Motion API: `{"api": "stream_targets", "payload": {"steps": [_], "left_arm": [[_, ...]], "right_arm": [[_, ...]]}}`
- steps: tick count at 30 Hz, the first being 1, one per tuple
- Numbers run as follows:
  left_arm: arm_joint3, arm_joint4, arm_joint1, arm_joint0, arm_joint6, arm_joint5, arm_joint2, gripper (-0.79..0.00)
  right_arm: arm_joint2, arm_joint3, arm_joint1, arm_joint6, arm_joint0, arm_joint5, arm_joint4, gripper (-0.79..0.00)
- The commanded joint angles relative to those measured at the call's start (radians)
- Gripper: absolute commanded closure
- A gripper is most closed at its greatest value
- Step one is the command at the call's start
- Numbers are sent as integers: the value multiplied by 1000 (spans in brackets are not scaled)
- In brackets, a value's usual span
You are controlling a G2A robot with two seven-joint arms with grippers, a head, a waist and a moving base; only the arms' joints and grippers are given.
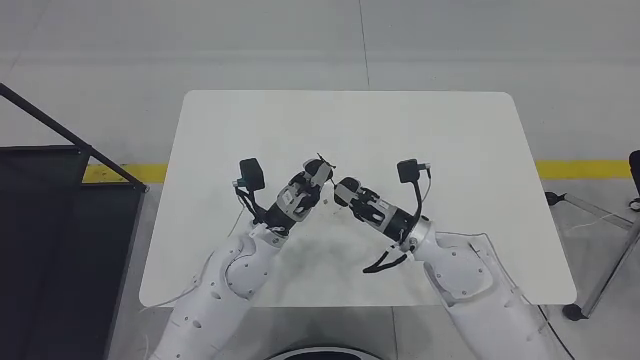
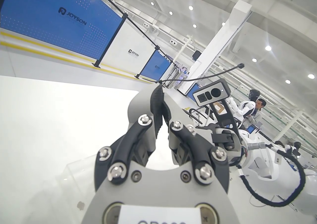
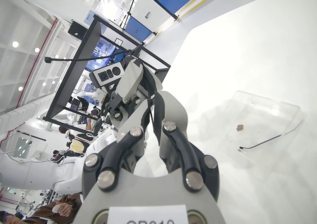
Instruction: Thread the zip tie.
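Thin black plastic zip tie [image 2: 203, 76] is up in the air over the middle of the white rectangular table [image 1: 450, 160], not lying on it. From my station I see the left gripper [image 2: 159, 88] with its 2 ribbed black pads pressed together, pinching the tie at one end right at the fingertips. From that pinch the strap runs out sideways in a slight bow, and its small square head hangs free at the far end, touching nothing.

The right gripper [image 3: 154, 106] sits tip to tip with the left one; in the top view the 2 arms meet in a shallow V above the table. Its pads are close together but not quite shut, with the left gripper's grey finger just beyond them. A thin dark strand runs along those pads, but I cannot tell whether it is part of the tie or whether it is actually clamped.

Off to the side, a clear plastic tray [image 3: 272, 108] lies flat on the table, well apart from both grippers. In it lie 1 more black zip tie [image 3: 262, 144], stretched out straight, and a small brown scrap [image 3: 239, 127] near it.
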Motion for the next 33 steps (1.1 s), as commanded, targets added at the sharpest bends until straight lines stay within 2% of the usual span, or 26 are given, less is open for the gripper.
{"api": "stream_targets", "payload": {"steps": [1, 3, 16, 18, 20, 23, 33], "left_arm": [[1, 0, -1, 0, 0, 0, 0, 0], [1, 1, -1, 0, 0, -1, -1, 0], [2, 0, -4, 2, -8, -3, -4, 0], [1, -1, -5, 3, -10, -3, -4, -160], [0, -3, -5, 3, -13, -2, -5, -274], [-1, -4, -5, 4, -16, -2, -7, -320], [-5, -4, -4, 13, -25, -8, -22, -351]], "right_arm": [[0, 0, 0, 1, 0, 0, 0, -49], [1, 1, -1, 1, 1, 0, 0, 0], [3, 3, -3, 2, 0, -6, 1, 0], [4, 2, -4, 0, -1, -7, 2, 0], [4, 1, -4, -2, -2, -10, 5, 0], [8, 0, -4, -8, -5, -14, 11, 0], [34, 2, -7, -45, -16, -40, 80, 0]]}}
